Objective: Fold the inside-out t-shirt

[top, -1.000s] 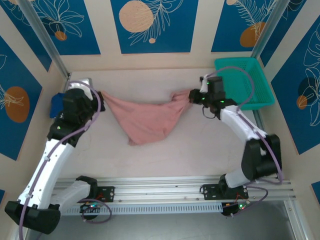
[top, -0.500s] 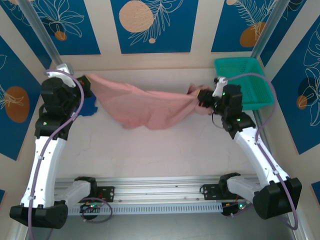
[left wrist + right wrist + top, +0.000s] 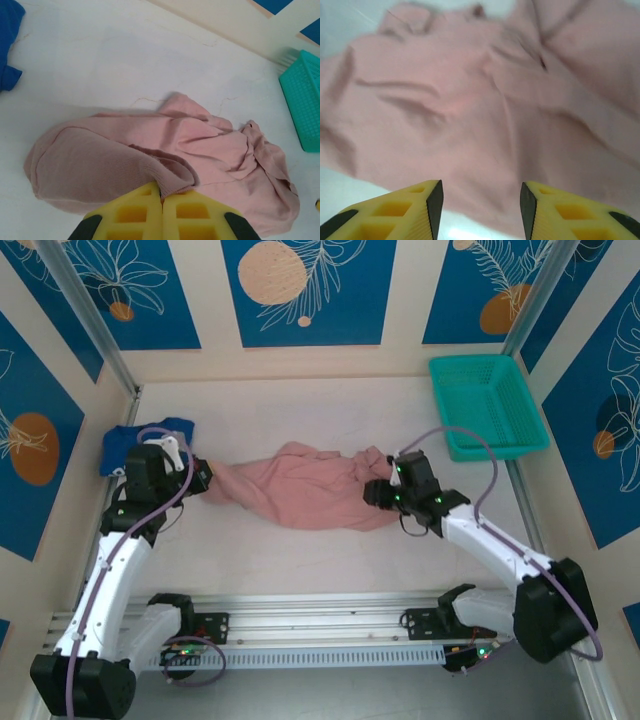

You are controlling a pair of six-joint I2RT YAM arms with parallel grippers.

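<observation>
Now the pale desk [image 3: 300,560] carries the dusty-pink t-shirt [image 3: 300,490], which lies crumpled across its middle, spread between the two arms. A teal basket [image 3: 487,405] stands at the far right corner, well apart from the shirt. A blue garment [image 3: 125,445] lies bunched at the left edge, near the left arm. The left hand [image 3: 205,480] is clenched on the shirt's left end — fabric is pinched in its yellow jaws. The right hand [image 3: 375,492] is released — its jaws stand apart just over the shirt's right end, grasping nothing.
</observation>
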